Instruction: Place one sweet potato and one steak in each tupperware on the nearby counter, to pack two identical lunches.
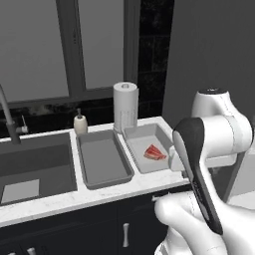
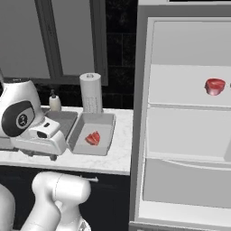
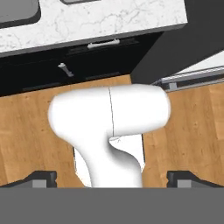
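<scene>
The open fridge [image 2: 185,131] was seen at the right of the right base view, its white shelves lit. On an upper shelf a red steak [image 2: 214,86] was lying. The counter [image 1: 99,191], white marble with grey veins, was seen over dark cabinets with silver handles, and the dark sink basin [image 1: 35,167] was set into it at the left. Two grey tupperware trays were placed side by side next to the sink: the left tray [image 1: 102,159] was bare inside, while the right tray [image 1: 144,144] held a second steak [image 1: 155,152], lying near its middle. No sweet potato could be made out in either tray. A paper towel roll [image 1: 125,105] was standing upright just behind the trays, and a small soap dispenser [image 1: 80,123] was set behind the left tray, near the sink. The gripper [image 3: 112,178] was seen in the hand view pointed down over the wooden floor, in front of the cabinets; its two dark fingertips [image 3: 41,178] were spread wide apart and nothing was held between them.
</scene>
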### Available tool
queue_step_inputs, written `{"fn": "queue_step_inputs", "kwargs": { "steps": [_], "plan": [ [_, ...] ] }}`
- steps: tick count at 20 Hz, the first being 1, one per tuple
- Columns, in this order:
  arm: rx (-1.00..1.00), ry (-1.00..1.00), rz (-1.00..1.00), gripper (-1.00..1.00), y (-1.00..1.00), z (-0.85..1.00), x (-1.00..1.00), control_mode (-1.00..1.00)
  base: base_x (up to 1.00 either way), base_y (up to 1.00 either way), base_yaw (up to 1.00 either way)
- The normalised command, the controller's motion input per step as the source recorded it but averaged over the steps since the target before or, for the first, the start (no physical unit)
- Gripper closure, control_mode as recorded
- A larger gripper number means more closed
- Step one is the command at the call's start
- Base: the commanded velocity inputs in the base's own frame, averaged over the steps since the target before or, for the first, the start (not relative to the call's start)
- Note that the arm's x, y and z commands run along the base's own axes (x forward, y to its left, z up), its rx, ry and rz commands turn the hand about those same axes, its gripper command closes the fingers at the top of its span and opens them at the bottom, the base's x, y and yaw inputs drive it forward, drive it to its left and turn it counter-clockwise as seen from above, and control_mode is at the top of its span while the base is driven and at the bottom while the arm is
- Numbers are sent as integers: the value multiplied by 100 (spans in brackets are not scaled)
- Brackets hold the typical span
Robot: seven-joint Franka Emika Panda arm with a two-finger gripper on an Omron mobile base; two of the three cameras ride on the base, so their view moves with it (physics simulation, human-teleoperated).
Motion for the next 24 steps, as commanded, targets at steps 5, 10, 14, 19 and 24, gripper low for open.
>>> {"fn": "queue_step_inputs", "kwargs": {
  "steps": [5,10,14,19,24],
  "plan": [
    [0,0,0,-100,0,0,0,100,-100,-44,-26],
    [0,0,0,-100,0,0,0,100,-86,-93,-36],
    [0,0,0,-100,0,0,0,100,-10,-100,-43],
    [0,0,0,-100,0,0,0,100,66,-76,-15],
    [0,0,0,-100,0,0,0,100,98,-18,5]
  ]
}}
